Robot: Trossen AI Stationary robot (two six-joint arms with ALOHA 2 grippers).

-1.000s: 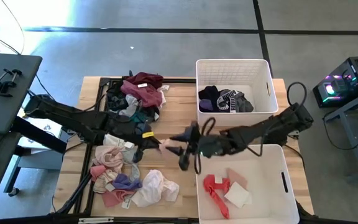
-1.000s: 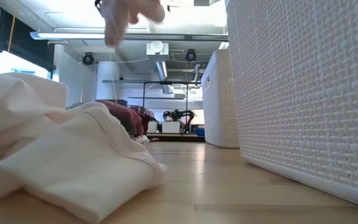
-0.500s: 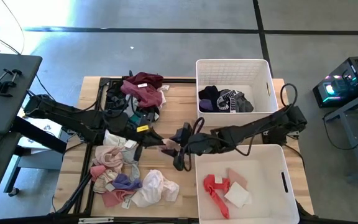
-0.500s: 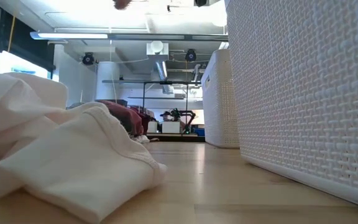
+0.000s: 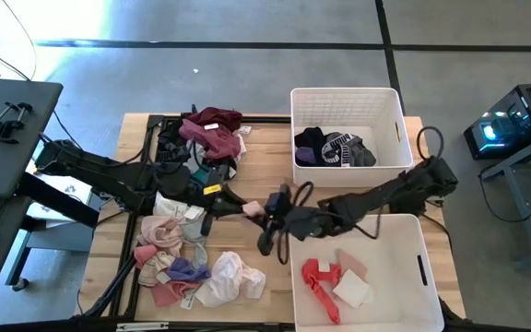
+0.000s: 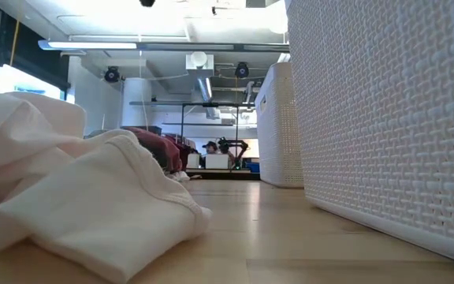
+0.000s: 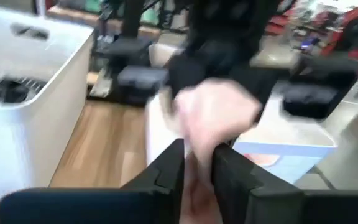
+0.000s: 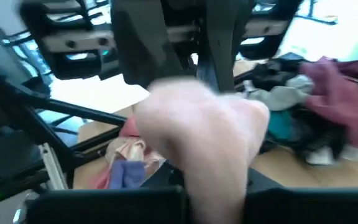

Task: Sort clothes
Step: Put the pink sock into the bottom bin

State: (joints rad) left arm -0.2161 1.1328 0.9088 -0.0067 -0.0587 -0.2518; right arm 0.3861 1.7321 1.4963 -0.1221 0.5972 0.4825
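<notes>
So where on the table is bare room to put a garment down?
Bare wood lies between the clothes piles and the near bin, and between the dark pile and the far bin. The table's left half is crowded.

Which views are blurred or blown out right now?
Both wrist views are motion-smeared: the pale pink garment is a soft blob there. Low view: near white cloth is soft, ceiling lights glare. High view is sharp on the table, with window glare on the floor at upper left.
</notes>
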